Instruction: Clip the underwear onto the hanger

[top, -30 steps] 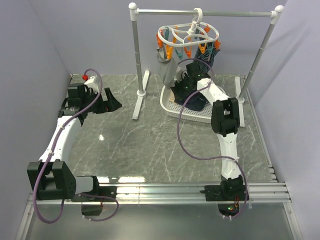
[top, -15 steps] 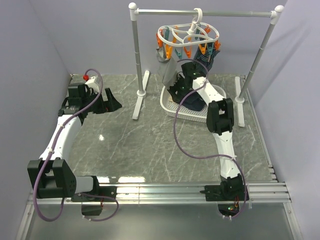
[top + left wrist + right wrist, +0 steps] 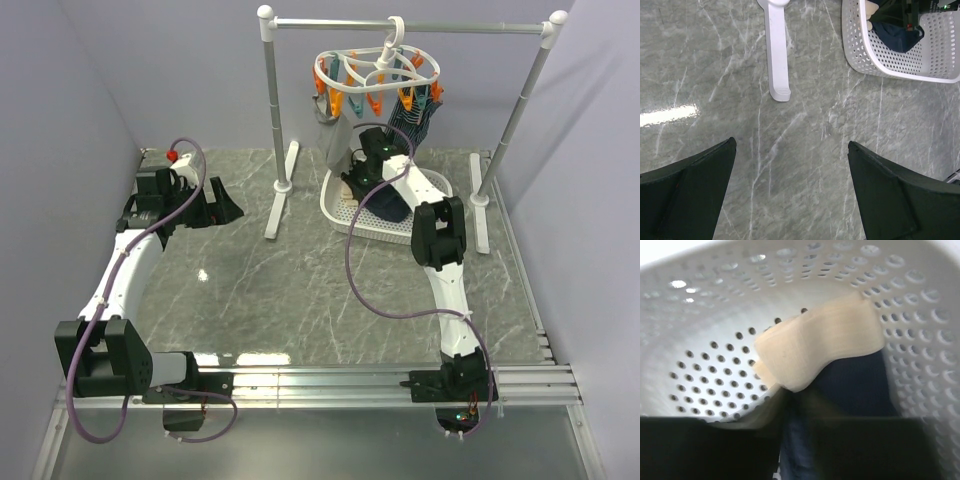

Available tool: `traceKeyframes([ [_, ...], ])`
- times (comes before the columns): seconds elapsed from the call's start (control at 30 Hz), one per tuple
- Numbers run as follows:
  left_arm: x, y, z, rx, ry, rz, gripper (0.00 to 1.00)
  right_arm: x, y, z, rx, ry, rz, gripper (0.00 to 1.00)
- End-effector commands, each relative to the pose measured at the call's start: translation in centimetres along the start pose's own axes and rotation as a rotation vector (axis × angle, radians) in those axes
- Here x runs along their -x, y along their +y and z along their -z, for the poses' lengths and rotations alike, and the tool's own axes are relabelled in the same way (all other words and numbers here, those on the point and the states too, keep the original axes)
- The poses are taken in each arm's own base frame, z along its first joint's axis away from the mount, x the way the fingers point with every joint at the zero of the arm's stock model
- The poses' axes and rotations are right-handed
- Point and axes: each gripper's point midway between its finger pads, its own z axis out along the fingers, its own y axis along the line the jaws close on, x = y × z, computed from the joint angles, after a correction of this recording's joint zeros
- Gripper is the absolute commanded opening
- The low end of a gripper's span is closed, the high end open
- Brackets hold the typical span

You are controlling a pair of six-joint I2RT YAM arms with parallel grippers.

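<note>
The underwear (image 3: 816, 346), dark navy with a beige waistband, lies in the white perforated basket (image 3: 710, 320). My right gripper (image 3: 794, 415) is down inside the basket, shut on the navy fabric just below the waistband. In the top view the right gripper (image 3: 363, 182) sits at the basket's back left, over the underwear (image 3: 390, 208). The hanger (image 3: 375, 68), white with orange and teal clothespins, hangs from the rail directly above. My left gripper (image 3: 791, 143) stands open over bare table, far left of the basket (image 3: 900, 67).
A grey metal rail stand (image 3: 405, 26) spans the back, its white foot (image 3: 777, 50) lying ahead of the left gripper. A grey sock (image 3: 328, 128) and a striped navy cloth (image 3: 412, 118) hang from the hanger. Walls close in on both sides.
The right gripper has moved slightly deeper into the basket and shut on the underwear. The left arm has not moved.
</note>
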Motion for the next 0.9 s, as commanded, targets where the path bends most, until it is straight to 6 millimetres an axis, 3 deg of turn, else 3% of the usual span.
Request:
traceKeyframes([
  [0.0,2.0,-0.9,0.9,-0.005,-0.051,-0.056,0.99,-0.1,0.1,0.2,-0.015,0.014,-0.004,0.00],
  [0.07,2.1,-0.9,1.1,-0.003,-0.055,-0.059,0.99,0.6,-0.6,1.0,-0.065,-0.023,-0.016,0.00],
  [0.17,2.3,-1.3,1.3,-0.019,-0.058,-0.066,0.99,0.8,-1.0,3.7,-0.143,-0.044,-0.022,0.00],
  [0.27,2.8,-1.8,1.6,-0.032,-0.062,-0.070,0.99,2.2,-1.9,7.4,-0.219,-0.091,-0.045,0.00],
  [0.3,3.2,-1.9,1.8,-0.026,-0.075,-0.079,0.99,3.2,-2.3,9.5,-0.249,-0.126,-0.063,0.00],
  [0.43,3.7,-1.3,2.0,0.019,-0.103,-0.084,0.99,4.5,-3.0,13.8,-0.302,-0.218,-0.095,0.00],
  [0.67,4.0,-1.6,2.9,0.028,-0.121,-0.080,0.99,4.9,-0.3,19.4,-0.291,-0.263,-0.114,0.00],
  [0.87,4.8,-2.5,4.0,0.016,-0.165,-0.084,0.99,4.8,4.0,27.0,-0.298,-0.329,-0.124,0.00],
])
